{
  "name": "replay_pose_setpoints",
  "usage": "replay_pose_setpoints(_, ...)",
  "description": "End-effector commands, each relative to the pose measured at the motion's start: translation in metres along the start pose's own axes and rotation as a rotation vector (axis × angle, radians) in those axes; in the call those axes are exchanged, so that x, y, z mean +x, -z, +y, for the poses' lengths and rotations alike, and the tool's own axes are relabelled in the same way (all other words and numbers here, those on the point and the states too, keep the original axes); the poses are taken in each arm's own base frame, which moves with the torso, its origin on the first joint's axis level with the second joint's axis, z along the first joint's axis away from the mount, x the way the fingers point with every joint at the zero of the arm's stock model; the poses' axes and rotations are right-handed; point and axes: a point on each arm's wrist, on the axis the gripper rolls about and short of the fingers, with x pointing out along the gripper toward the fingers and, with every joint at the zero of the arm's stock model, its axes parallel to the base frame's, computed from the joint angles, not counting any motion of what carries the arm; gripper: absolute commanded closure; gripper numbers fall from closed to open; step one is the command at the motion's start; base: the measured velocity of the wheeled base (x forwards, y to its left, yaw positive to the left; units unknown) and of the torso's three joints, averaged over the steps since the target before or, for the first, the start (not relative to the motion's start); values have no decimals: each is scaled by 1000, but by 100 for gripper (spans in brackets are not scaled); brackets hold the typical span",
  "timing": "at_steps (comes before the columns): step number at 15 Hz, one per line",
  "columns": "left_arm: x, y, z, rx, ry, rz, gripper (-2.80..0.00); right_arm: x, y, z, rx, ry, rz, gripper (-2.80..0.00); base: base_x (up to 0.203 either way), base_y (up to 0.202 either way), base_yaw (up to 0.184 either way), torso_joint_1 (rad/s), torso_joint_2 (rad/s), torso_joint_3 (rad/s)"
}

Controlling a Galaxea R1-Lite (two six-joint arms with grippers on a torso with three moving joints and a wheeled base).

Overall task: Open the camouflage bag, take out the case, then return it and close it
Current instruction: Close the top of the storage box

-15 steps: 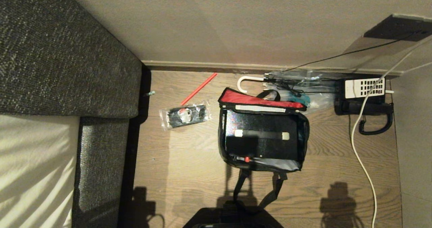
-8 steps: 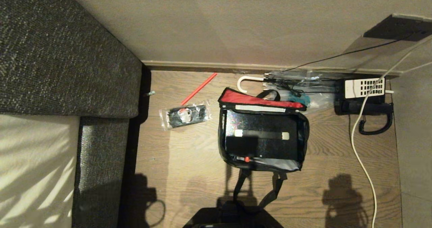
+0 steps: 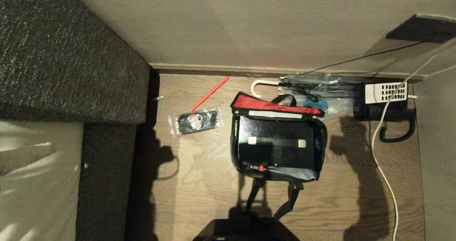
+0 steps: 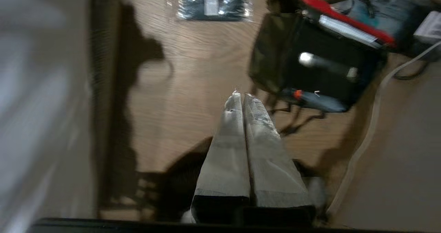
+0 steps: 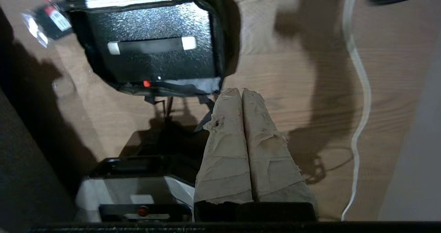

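From my head, the camouflage bag [image 3: 278,141] lies open on the floor [image 3: 199,184] with the case [image 3: 276,143] inside. My left claw [image 4: 241,95], fingers pressed together, hangs above the floor beside the bag. My right claw [image 5: 240,90], likewise pinched closed and empty, hangs off the bag's other side.

Wood floor [image 3: 199,184], camouflage bag [image 3: 322,141], plastic packet [image 3: 195,122], telephone [image 3: 384,102]
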Motion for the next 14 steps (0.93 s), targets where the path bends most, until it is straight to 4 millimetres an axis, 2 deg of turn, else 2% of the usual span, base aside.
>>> replay_pose_setpoints(1,84,-38,6,-94,7,176,0,93,-23,-5,32,26,210,0,0,0,0,0,0,0)
replay_pose_setpoints(3,129,-62,-16,-205,98,235,0,129,-42,-5,56,22,227,0,0,0,0,0,0,0)
replay_pose_setpoints(4,148,-63,-31,-268,144,286,0,141,-51,-5,65,18,219,0,0,0,0,-15,-28,22)
replay_pose_setpoints(5,158,-64,-44,-302,200,326,0,149,-54,-5,77,20,222,0,0,0,0,0,0,0)
replay_pose_setpoints(6,160,-66,-51,-334,245,357,0,148,-54,-5,87,24,220,0,0,0,0,0,0,0)
replay_pose_setpoints(7,152,-66,-54,-373,239,385,0,147,-55,-5,86,24,219,0,0,0,0,0,0,0)
replay_pose_setpoints(8,132,-63,-57,-411,217,430,0,148,-56,-5,82,25,211,0,0,0,0,0,0,0)
replay_pose_setpoints(10,82,-52,-56,-394,156,460,0,151,-53,-6,67,47,229,0,-24,0,2,1,28,-17)
replay_pose_setpoints(12,34,-40,-49,-316,41,428,0,140,-47,-6,62,47,239,0,0,0,0,3,16,-9)
replay_pose_setpoints(13,9,-33,-44,-296,-47,430,0,140,-46,-6,48,45,239,0,0,0,0,0,0,0)
replay_pose_setpoints(14,-11,-32,-43,-294,-65,396,0,140,-45,-6,39,43,243,0,0,0,0,0,0,0)
